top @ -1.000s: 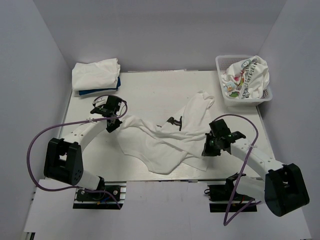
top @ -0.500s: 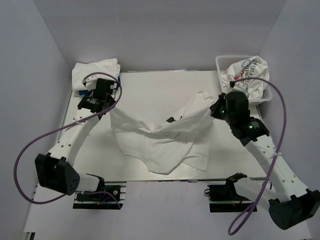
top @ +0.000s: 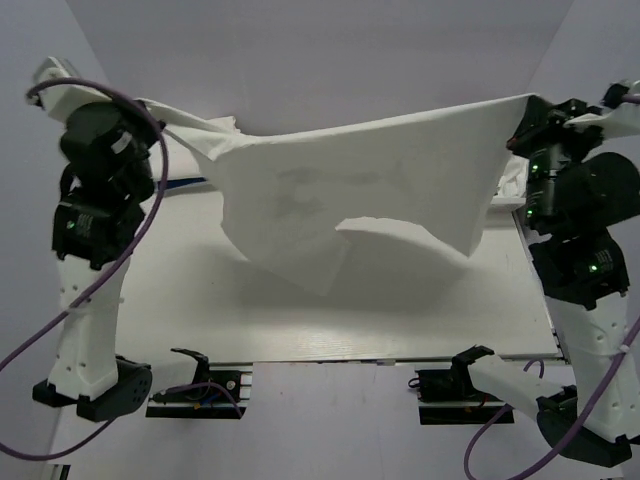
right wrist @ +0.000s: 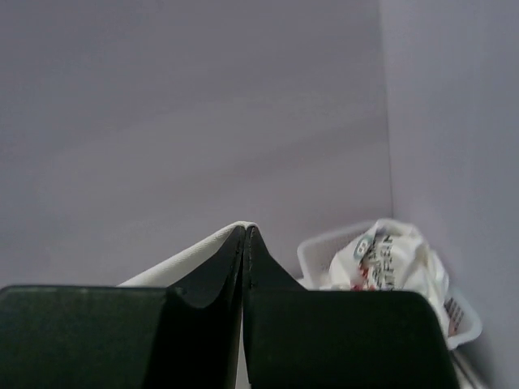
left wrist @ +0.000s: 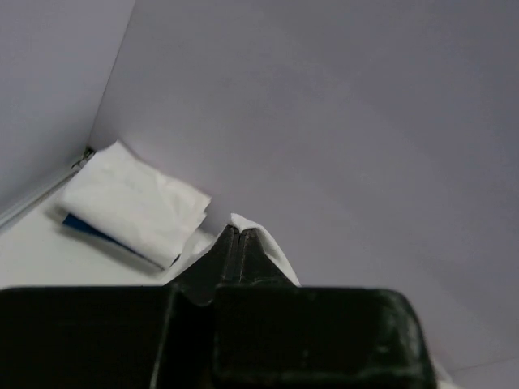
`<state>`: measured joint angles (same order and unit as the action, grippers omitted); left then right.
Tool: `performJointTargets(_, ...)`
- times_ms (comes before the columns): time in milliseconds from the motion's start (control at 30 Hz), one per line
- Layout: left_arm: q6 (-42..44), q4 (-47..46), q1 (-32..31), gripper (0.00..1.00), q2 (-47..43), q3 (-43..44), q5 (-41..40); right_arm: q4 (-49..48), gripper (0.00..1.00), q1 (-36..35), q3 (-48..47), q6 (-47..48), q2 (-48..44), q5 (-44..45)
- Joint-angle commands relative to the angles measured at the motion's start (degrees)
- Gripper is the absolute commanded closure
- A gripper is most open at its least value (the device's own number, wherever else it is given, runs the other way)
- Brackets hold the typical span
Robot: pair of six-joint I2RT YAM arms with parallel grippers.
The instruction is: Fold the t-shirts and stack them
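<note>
Overhead, the left claw (top: 148, 104) is pinched shut on one corner of a plain white t-shirt (top: 380, 170), high above the table (top: 400, 320). In its wrist view the fingers (left wrist: 227, 253) meet with a fold of white cloth poking out just past their tips. Below and to the left of that claw lies a folded white shirt (left wrist: 134, 203) stacked on a dark blue shirt (left wrist: 85, 227), near the back wall. From the left claw the held shirt stretches rightward, its top edge sagging slightly midway and its body hanging between the two claws. The right claw (top: 528, 110) is clamped on the opposite corner, its fingers (right wrist: 259, 267) pressed together with the white edge running off to their left. Below and right of that claw, a white lattice basket (right wrist: 320, 247) holds a crumpled printed shirt (right wrist: 389, 255).
</note>
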<state>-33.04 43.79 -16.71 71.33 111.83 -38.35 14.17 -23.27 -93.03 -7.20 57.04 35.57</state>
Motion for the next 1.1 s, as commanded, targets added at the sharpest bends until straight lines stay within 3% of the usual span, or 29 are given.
performJointTargets(0, 6.6, -4.5, -0.3, 1.00, -4.3, 6.0, 0.5, -7.4, 1.00, 0.0, -7.2, 9.3, -0.3, 3.5)
performJointTargets(267, 11.8, -11.1, -0.3, 1.00, -7.8, 10.4, 5.1, -8.7, 1.00, 0.0, -13.0, 14.2, -0.5, -4.5)
performJointTargets(500, 12.4, -11.7, -0.3, 1.00, -3.8, 10.5, 3.0, -7.2, 1.00, 0.1, -10.9, 13.7, 3.3, -3.1)
performJointTargets(700, 15.4, -16.1, 0.2, 1.00, 5.6, 9.4, -0.1, -9.9, 1.00, 0.2, -7.0, 13.9, 9.6, -0.9)
performJointTargets(833, 17.8, -21.5, 0.2, 1.00, 14.8, 10.2, -1.7, -15.9, 1.00, 1.0, -5.6, 15.8, 21.0, 1.3)
performJointTargets(900, 19.3, -24.4, 0.7, 1.00, 19.5, 14.4, -3.9, -17.3, 1.00, 1.6, -7.4, 16.3, 24.9, 1.5)
performJointTargets(933, 19.8, -25.3, 1.2, 1.00, 24.2, 16.4, -3.9, -18.3, 1.00, 2.1, -13.2, 16.3, 31.5, 1.8)
performJointTargets(1000, 20.6, -27.8, 1.9, 1.00, 28.8, 24.1, -3.3, -17.3, 1.00, 3.5, -18.5, 15.2, 36.2, 1.7)
performJointTargets(1033, 21.2, -28.4, 1.9, 1.00, 32.9, 27.4, -1.4, -16.4, 1.00, 3.8, -28.2, 14.1, 40.2, 0.6)
performJointTargets(1067, 21.2, -28.4, 2.5, 1.00, 34.4, 33.0, -0.2, -15.8, 1.00, 4.1, -31.1, 13.0, 43.5, -0.1)
